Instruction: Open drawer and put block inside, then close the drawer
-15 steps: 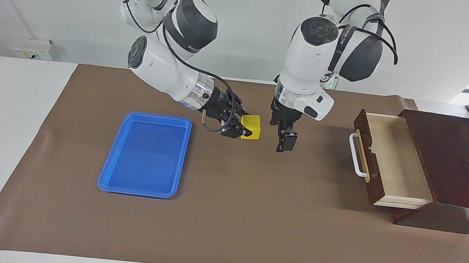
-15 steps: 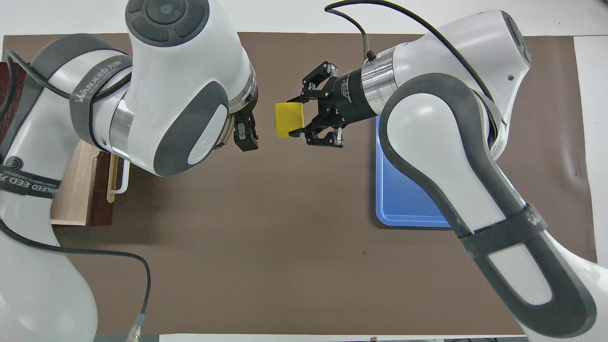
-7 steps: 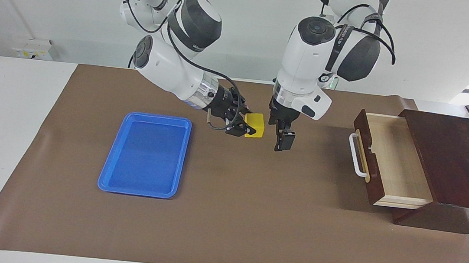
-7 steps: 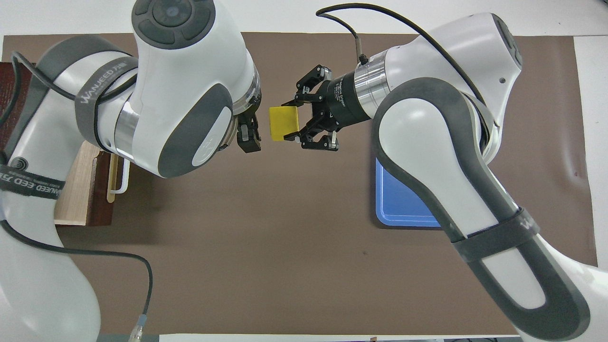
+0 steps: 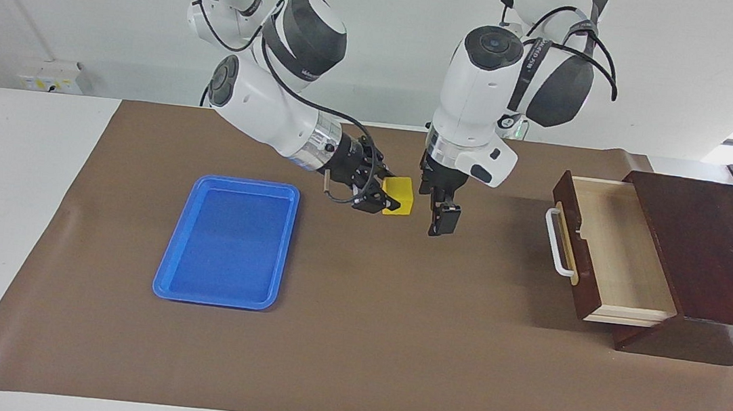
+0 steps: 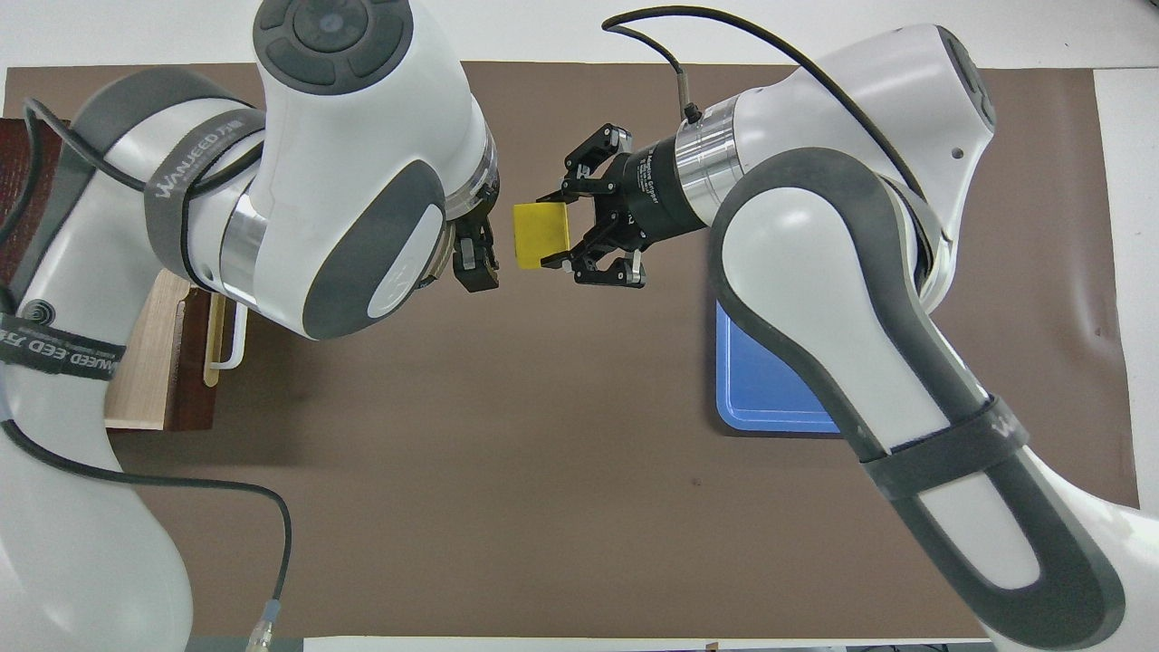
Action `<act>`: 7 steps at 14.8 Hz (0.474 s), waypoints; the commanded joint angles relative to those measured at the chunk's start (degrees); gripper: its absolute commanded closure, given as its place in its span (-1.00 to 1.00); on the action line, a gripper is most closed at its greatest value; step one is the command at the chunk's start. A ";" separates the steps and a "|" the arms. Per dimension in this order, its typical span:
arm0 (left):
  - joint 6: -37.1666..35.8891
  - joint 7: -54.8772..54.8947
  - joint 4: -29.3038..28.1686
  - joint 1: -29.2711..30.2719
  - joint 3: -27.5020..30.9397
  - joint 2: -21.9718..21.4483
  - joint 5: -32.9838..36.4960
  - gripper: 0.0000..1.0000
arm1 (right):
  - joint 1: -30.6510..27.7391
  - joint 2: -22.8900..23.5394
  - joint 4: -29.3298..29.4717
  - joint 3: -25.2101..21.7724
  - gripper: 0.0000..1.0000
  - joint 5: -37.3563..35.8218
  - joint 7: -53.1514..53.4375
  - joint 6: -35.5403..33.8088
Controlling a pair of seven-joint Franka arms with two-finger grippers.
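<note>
My right gripper (image 5: 391, 193) is shut on the yellow block (image 5: 400, 195), holding it sideways in the air over the brown mat, between the blue tray and the drawer. From overhead, the block (image 6: 541, 234) sticks out of the right gripper (image 6: 546, 232) toward my left gripper (image 6: 473, 263). The left gripper (image 5: 441, 219) hangs pointing down just beside the block, open and empty, with a small gap between them. The drawer (image 5: 614, 248) stands pulled out at the left arm's end of the table, its pale wood inside bare and its white handle (image 5: 557, 242) facing the block.
A dark wooden cabinet (image 5: 709, 248) holds the drawer. A flat blue tray (image 5: 236, 182) lies empty on the brown mat (image 5: 359, 341) at the right arm's end. From overhead, both arms cover much of the mat, the drawer (image 6: 145, 362) and the tray (image 6: 770, 398).
The right gripper has carried the block a little toward the left gripper. The left gripper has shifted slightly toward the block. Over the last half second both have hardly moved.
</note>
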 commanded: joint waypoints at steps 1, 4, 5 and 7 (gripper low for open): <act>-1.78 -0.71 1.86 -1.08 1.14 0.94 -1.00 -1.00 | 0.19 -0.32 -0.51 0.18 1.00 0.70 1.04 1.15; -1.86 -0.71 1.86 -1.08 1.14 0.94 -0.91 -1.00 | 0.19 -0.32 -0.51 0.18 1.00 0.70 1.04 1.15; -1.86 -0.71 1.86 -1.08 1.14 0.94 -0.91 -1.00 | 0.19 -0.32 -0.51 0.18 1.00 0.70 1.13 1.07; -2.21 -0.71 1.86 -1.17 1.14 1.03 -1.00 -1.00 | 0.27 -0.32 -0.51 0.18 1.00 0.70 1.04 1.15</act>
